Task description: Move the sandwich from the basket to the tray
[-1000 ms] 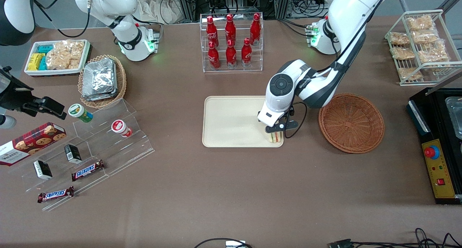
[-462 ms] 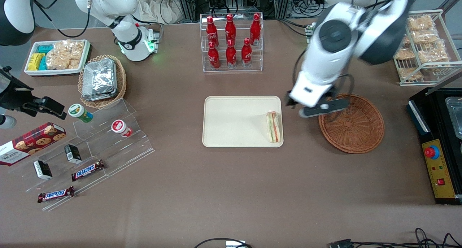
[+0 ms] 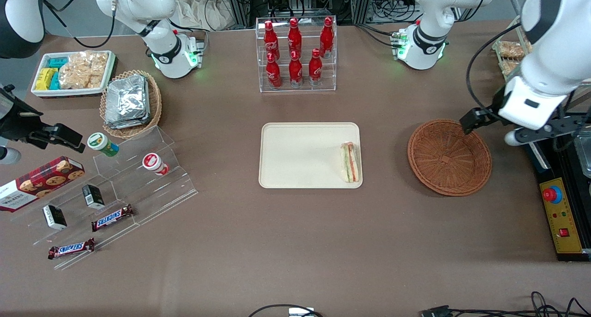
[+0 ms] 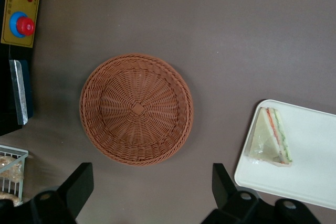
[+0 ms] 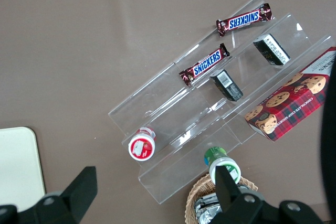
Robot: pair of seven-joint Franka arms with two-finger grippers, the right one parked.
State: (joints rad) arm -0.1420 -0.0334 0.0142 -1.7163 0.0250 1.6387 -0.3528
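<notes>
On the cream tray (image 3: 295, 155), at the end nearest the wicker basket (image 3: 449, 157), your sandwich (image 3: 350, 162) lay flat against the rim, filling layers showing. Your gripper (image 4: 152, 192) hung high, toward the working arm's end of the table, above the basket, its fingers (image 4: 79, 184) spread wide and holding nothing. The basket held nothing either.

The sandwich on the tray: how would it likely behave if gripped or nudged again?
The sandwich looks soft and layered, so probably squashes easily. Its clear wrap may be slippery. Lying flat on the tray, it should slide, not roll. The gripper, open, hangs above the basket.
</notes>
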